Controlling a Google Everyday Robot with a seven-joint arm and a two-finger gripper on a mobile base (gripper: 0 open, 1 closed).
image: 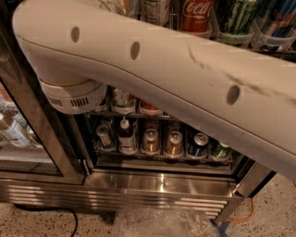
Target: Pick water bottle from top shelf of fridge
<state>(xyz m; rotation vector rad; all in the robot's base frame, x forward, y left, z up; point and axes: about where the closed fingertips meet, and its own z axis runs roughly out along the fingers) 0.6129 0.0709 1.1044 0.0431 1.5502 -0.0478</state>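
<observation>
My white arm link crosses the whole view from upper left to right and hides much of the fridge. My gripper is out of view. What look like water bottles show through the glass door at the left. A row of tall cans in clear plastic trays shows along the top edge, among them a red cola can and a green can. I cannot tell whether that is the top shelf. Below the arm, a wire rack holds short cans and a dark bottle with a white top.
The fridge's glass door with its steel frame stands at the left, with bottles seen through it. The stainless louvred base runs along the bottom. A clear plastic bag, a black cable and an orange cable lie on the speckled floor.
</observation>
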